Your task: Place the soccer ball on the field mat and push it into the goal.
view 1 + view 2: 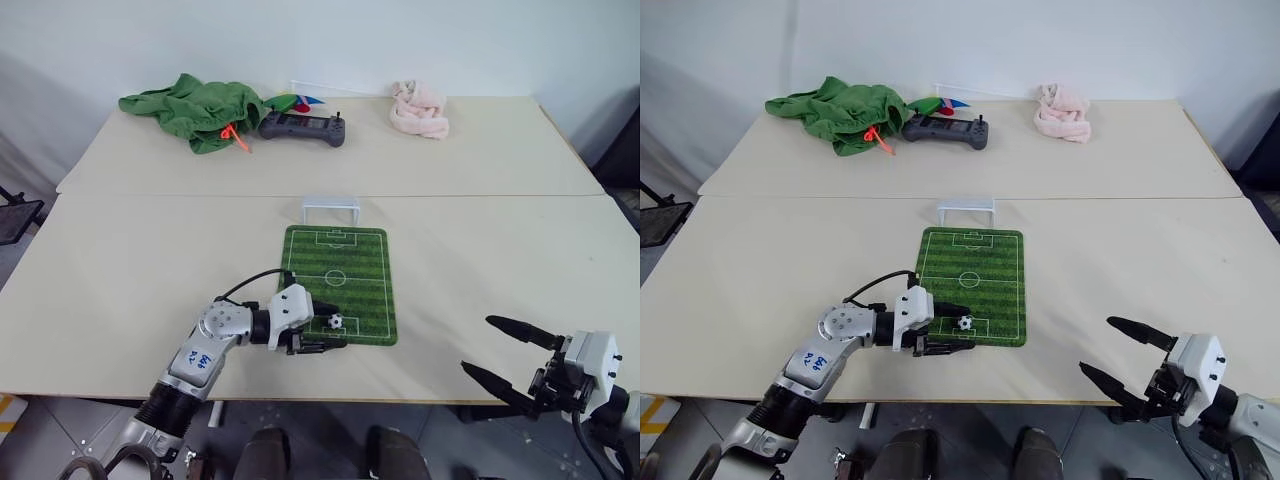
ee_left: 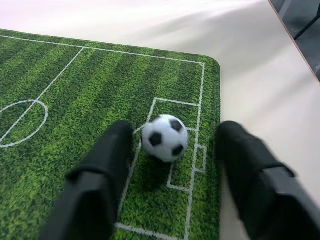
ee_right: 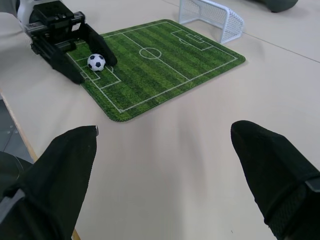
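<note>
The soccer ball, small and white with black patches, rests on the field mat at its near end, inside the painted penalty box. My left gripper lies low over that end of the mat, open, with one finger close beside the ball and the other standing clear of it. The goal, a low white frame with a net, stands just past the mat's far short edge. My right gripper hovers open and empty near the table's front edge, to the right of the mat.
At the back of the table lie a crumpled green cloth, a black controller and a pink cloth. A seam between two tabletops runs across just behind the goal.
</note>
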Tool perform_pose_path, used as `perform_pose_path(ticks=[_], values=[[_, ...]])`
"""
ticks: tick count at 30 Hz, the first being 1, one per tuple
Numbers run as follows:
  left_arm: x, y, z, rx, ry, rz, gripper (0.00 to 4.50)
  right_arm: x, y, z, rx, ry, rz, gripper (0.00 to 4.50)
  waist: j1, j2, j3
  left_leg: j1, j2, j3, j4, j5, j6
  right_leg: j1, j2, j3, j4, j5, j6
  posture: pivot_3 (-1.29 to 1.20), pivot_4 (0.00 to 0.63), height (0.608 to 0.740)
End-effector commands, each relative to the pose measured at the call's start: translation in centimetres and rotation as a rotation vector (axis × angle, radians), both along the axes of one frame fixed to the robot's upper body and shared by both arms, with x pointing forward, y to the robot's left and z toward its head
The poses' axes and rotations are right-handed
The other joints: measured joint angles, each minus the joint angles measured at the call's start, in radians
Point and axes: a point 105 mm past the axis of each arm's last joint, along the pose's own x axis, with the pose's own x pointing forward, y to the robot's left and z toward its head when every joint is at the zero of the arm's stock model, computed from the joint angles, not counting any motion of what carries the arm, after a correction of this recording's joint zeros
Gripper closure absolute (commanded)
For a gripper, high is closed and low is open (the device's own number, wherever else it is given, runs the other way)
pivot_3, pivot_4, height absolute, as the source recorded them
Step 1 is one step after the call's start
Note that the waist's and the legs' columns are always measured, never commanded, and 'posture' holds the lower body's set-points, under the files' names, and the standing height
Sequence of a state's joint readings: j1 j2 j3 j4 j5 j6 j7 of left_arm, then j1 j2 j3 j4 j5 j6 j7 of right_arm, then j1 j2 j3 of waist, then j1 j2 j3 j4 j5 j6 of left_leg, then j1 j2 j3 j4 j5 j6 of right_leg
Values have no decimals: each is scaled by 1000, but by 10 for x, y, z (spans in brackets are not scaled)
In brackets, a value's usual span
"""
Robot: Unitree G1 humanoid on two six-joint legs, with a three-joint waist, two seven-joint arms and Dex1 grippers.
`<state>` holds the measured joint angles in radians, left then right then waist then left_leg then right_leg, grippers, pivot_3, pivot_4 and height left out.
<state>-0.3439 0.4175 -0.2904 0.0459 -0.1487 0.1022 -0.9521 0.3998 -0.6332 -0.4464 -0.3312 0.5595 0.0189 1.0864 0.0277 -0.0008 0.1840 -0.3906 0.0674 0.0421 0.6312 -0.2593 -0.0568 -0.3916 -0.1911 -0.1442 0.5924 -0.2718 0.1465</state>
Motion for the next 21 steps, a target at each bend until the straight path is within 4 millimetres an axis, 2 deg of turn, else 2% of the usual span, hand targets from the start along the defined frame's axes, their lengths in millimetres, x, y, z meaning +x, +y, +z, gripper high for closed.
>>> perform_pose_path(ticks=[1,2,6,11,15,18,21], values=[[5,3,3,2,-21,28,232,1,-7,9,-23,-33,-19,0,0,0,0,0,0,0,0,0,0,0,0,0,0,0,0,0,150,740],[5,3,5,-3,-30,23,8,2,-7,9,-24,-33,-21,0,0,0,0,0,0,0,0,0,0,0,0,0,0,0,0,0,150,740],[3,4,19,-33,-70,8,8,3,-9,9,-27,-32,-26,0,0,0,0,0,0,0,0,0,0,0,0,0,0,0,0,0,150,740],[-2,9,50,-125,-156,-30,8,3,-11,10,-29,-33,-33,0,-1,0,0,0,0,0,0,0,0,-1,0,0,0,0,0,0,150,740],[-14,9,63,-180,-187,-105,834,4,-14,10,-26,-32,-33,0,-1,0,0,0,0,0,0,0,0,0,0,0,0,0,0,0,150,740],[-21,5,61,-182,-164,-144,1799,4,-15,11,-16,-36,-27,0,0,0,0,0,0,0,0,0,-1,0,0,0,0,0,0,0,150,740],[-24,-4,38,-127,-97,-148,2752,9,-17,11,-18,-44,-39,0,0,0,0,0,0,0,0,0,-1,0,0,0,0,0,0,0,150,740]])
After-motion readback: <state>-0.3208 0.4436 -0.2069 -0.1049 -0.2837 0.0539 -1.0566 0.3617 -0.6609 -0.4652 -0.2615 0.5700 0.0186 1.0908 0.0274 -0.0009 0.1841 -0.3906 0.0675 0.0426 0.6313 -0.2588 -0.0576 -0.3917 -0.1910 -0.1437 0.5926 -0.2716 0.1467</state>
